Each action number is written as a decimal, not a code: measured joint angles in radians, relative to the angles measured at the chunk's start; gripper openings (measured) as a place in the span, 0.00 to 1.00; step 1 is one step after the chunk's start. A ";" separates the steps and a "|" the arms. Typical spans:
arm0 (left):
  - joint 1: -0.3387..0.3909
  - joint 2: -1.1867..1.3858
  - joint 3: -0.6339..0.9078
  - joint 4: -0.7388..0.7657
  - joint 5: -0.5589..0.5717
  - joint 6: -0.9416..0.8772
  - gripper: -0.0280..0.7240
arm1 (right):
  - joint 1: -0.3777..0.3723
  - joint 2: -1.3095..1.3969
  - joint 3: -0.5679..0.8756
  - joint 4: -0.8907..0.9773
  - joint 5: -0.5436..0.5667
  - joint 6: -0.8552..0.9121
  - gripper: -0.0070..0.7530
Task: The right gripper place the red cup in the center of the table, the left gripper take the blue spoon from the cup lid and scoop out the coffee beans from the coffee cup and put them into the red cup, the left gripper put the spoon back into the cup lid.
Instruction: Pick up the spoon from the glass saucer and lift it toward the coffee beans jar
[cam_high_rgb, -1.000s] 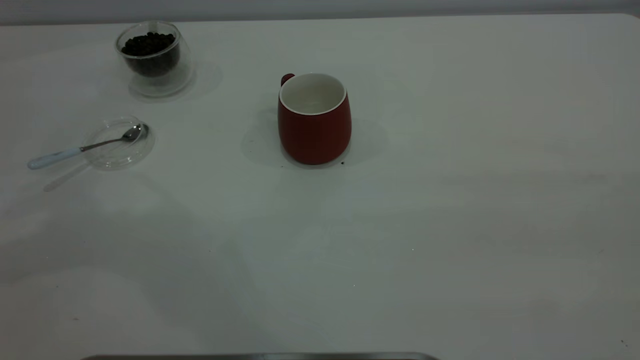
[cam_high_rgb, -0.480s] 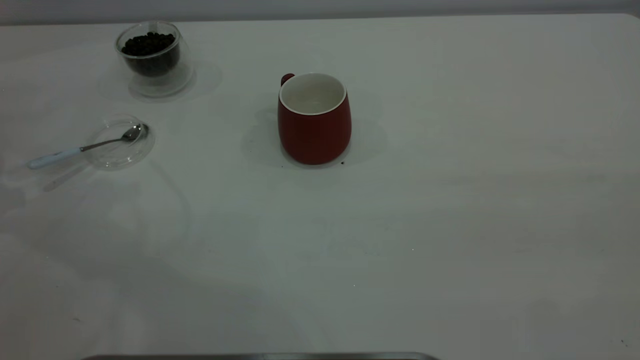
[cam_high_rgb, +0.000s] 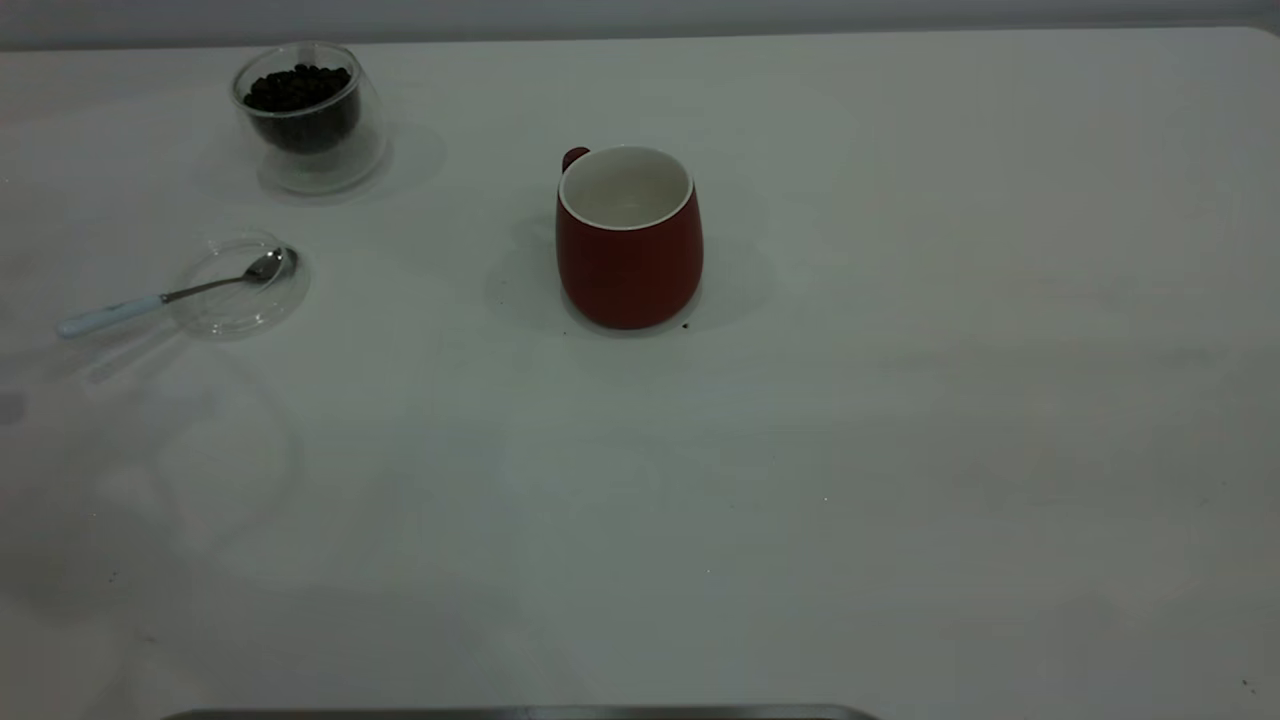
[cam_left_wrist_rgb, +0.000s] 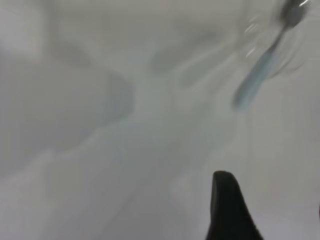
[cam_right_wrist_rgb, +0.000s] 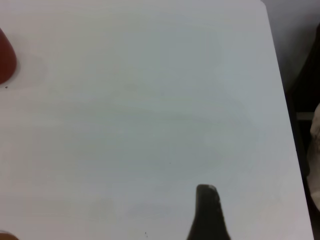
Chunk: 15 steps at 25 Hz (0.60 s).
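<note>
Left gripper: only one black wedge-shaped finger shows in its wrist view, with a sliver of something dark at the frame edge, so whether the jaws are apart or together cannot be told. It hangs above the table, nothing in its grasp, looking toward the blue spoon, which is well apart from it. My reading: the approach for the spoon pickup.

Right gripper: again one dark finger in view, jaw state not readable. It sits over bare tabletop near the table's edge, with a red sliver of the red cup far off at the frame edge. Looks parked clear of the work. Neither arm appears in the exterior view.

Red cup: upright near the table's centre, small handle turned to the far side. White interior looks empty; no beans seen in it. Judged placed, so the first step seems done.

Coffee cup: clear glass, at the far left of the table, holding a heap of coffee beans up near its rim. Untouched, by the look of it.

Cup lid: shallow glass disc nearer the front, left of the red cup. Blue spoon's metal bowl rests inside the lid; its pale handle sticks out over the rim toward the left edge, which leaves the handle free for a grip.
</note>
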 joint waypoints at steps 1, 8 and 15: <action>0.000 0.001 0.013 -0.040 -0.003 0.032 0.68 | 0.000 0.000 0.000 0.000 0.000 0.000 0.79; 0.000 0.021 0.085 -0.169 -0.109 0.198 0.68 | 0.000 0.000 0.000 0.000 0.000 0.000 0.79; 0.000 0.034 0.085 -0.214 -0.091 0.292 0.68 | 0.000 0.000 0.000 0.000 0.000 0.000 0.79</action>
